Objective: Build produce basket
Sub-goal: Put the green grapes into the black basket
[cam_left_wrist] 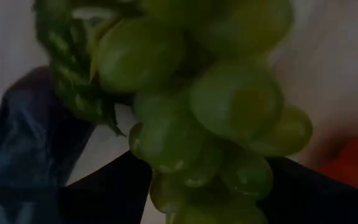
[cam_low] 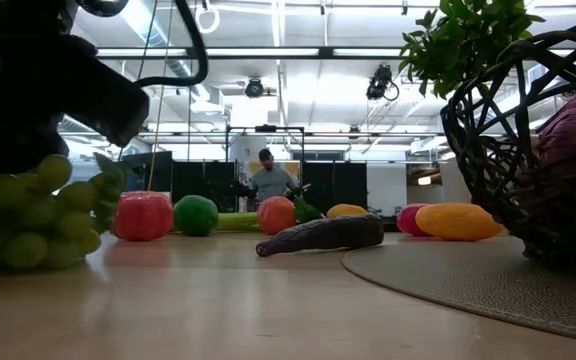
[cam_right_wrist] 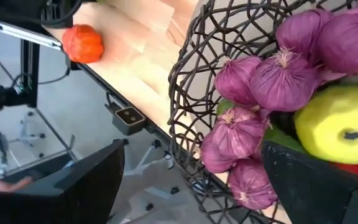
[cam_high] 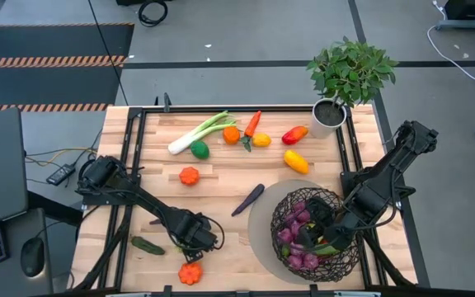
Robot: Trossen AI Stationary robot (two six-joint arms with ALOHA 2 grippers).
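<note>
While the left gripper (cam_high: pixel 198 233) is sitting low over the near left part of the table (cam_high: pixel 221 177), its fingers are closing around a bunch of green grapes (cam_left_wrist: pixel 210 118), which fills the left wrist view and is showing at the left edge of the low view. A dark green cucumber (cam_high: pixel 147 245) is lying just to the left of that gripper, and a small orange pumpkin (cam_high: pixel 190 273) is sitting near the table's front edge below it. Further back, a second pumpkin (cam_high: pixel 190 175) is resting alone, with a leek (cam_high: pixel 200 132), a lime (cam_high: pixel 199 149), an orange (cam_high: pixel 232 134), a carrot (cam_high: pixel 252 125) and several peppers lined up along the far side. A dark eggplant (cam_high: pixel 248 199) is lying near the middle, just beside a round grey mat (cam_high: pixel 262 223). The basket (cam_high: pixel 313 234) is standing on that mat at the near right, holding purple onions (cam_right_wrist: pixel 260 81) and a yellow fruit (cam_right_wrist: pixel 340 124). The right gripper (cam_high: pixel 320 235) is reaching into the basket; its fingers are wide open. A potted plant (cam_high: pixel 349 74) is standing at the far right corner.
</note>
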